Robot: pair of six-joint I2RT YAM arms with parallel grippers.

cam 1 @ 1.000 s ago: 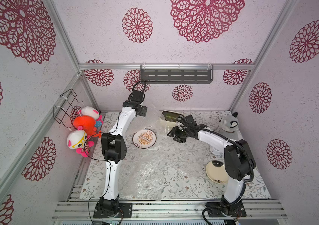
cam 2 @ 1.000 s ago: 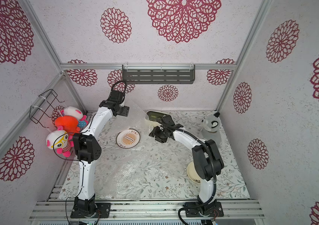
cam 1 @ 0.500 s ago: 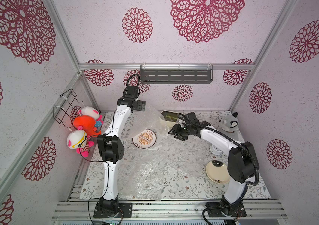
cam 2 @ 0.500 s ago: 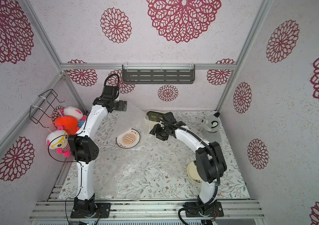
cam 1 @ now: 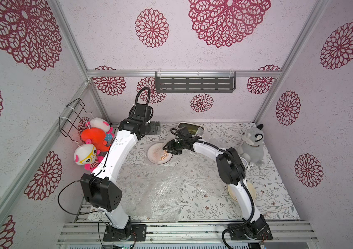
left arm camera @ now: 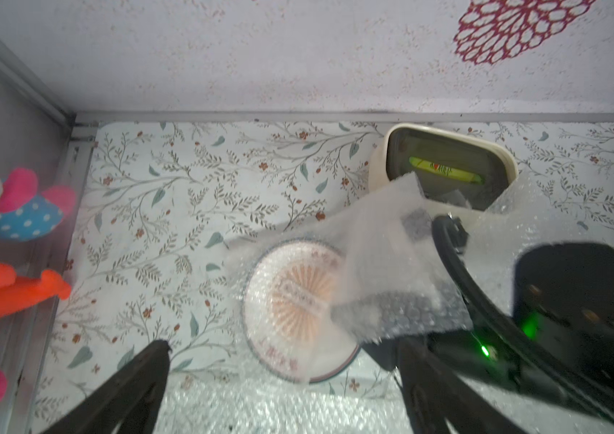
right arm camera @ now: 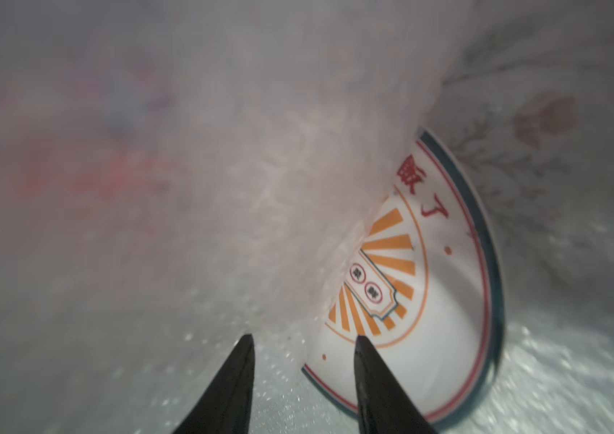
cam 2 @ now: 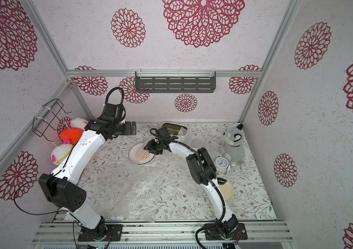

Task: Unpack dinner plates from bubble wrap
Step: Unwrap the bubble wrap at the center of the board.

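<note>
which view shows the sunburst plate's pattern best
The right wrist view: the sunburst plate is close and sharp, orange rays and dark rim clear, though bubble wrap hides part. The left wrist view shows it hazy through wrap; both top views show it small.

Floral-print table (cam 1: 274,194). Front-centre: loose bubble wrap (cam 1: 162,194), spread flat. Rear-centre: sunburst plate (cam 1: 157,154), partly draped in more wrap. Cream box (cam 1: 197,130) at back edge. Right rear: grey plush toy (cam 1: 252,146), alarm clock (cam 2: 222,163) just beside. Right front: cream plate (cam 2: 227,190), partly hidden
</note>
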